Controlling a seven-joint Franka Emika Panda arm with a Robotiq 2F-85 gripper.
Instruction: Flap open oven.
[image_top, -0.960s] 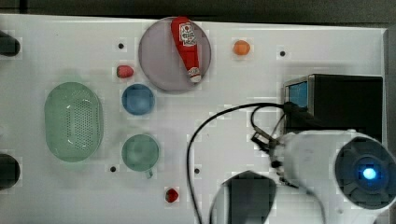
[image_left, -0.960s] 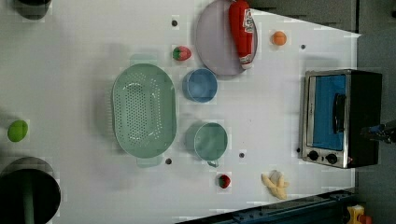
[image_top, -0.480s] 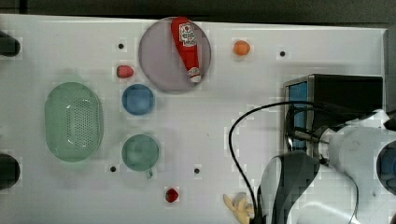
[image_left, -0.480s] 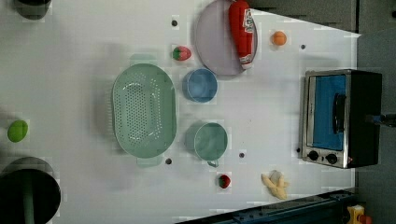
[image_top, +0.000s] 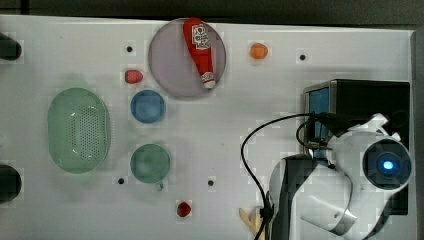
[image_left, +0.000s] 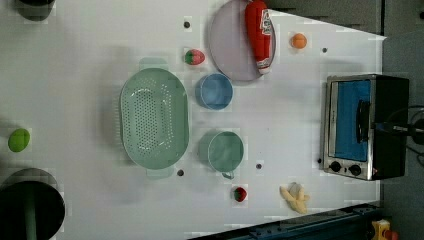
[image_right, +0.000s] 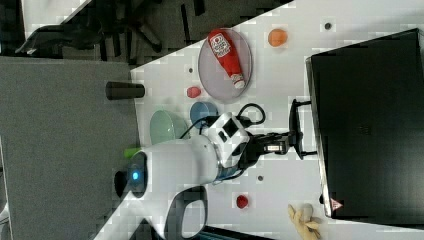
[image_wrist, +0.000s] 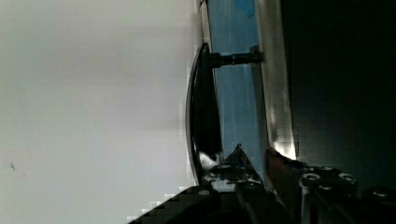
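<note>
Oven (image_left: 365, 125): heavy, rigid; hinged glass door. Grip the stiff bar handle (image_right: 296, 129); fingers (image_right: 280, 142) narrowly apart at it, contact unclear

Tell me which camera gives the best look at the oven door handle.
The right view: the handle stands out in profile against the white table, clear of the oven. The wrist view shows the handle close up, edge-on. The left view shows it dark against blue glass. The top view's arm covers it.
</note>
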